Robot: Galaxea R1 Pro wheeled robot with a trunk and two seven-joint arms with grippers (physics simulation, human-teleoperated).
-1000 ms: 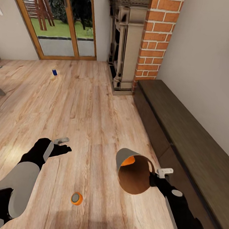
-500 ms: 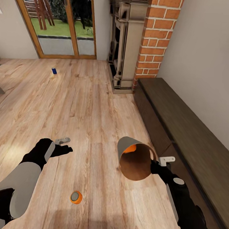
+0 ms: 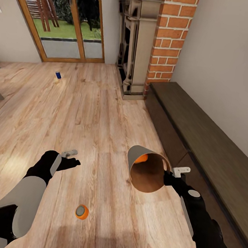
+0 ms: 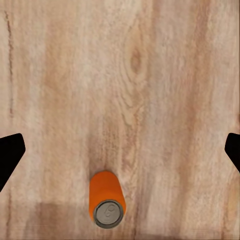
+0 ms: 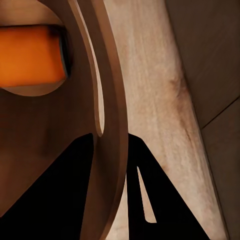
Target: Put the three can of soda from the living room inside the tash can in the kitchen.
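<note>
Pinching the rim of the tilted trash can (image 3: 148,173), the right gripper (image 3: 169,177) holds it above the wooden floor (image 3: 102,114) with one orange can (image 3: 141,158) inside. The left gripper (image 3: 69,160) hangs wide open and empty over a second orange can (image 3: 81,212) standing on the floor. The blue can (image 3: 58,75) stands far off near the glass doors (image 3: 61,20).

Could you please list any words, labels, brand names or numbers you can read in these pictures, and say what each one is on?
There is no readable text.
Upright orange soda can on the wood floor: plain side, silvery top without legible marks.
Orange can inside the tilted grey-tan wastebasket: plain.
Dark blue can near the glass doors: too small to read.
</note>
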